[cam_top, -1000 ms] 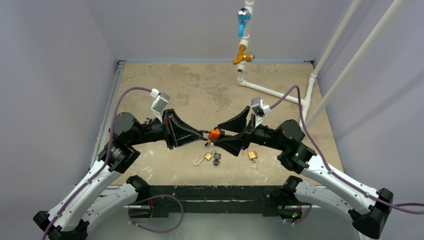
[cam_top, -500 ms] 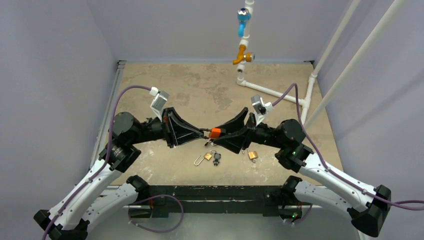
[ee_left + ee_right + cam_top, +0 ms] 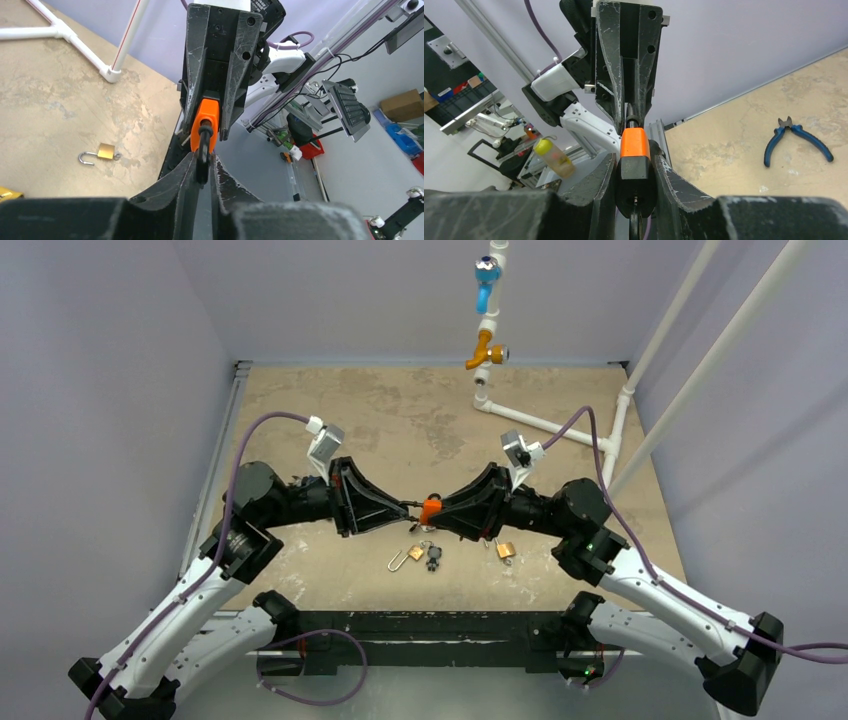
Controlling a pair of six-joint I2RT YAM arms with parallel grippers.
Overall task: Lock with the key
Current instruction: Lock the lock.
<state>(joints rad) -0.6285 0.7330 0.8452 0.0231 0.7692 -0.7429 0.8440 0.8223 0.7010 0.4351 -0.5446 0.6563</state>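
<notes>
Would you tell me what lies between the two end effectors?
An orange padlock: the right end effector grips its body, the left end effector pinches a dark piece at its end. Both wrist views show it.

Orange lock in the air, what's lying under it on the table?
On the table under the orange lock lie a brass padlock with its shackle open and a small dark grey figure. The right gripper holding the lock hides the table just behind them.
</notes>
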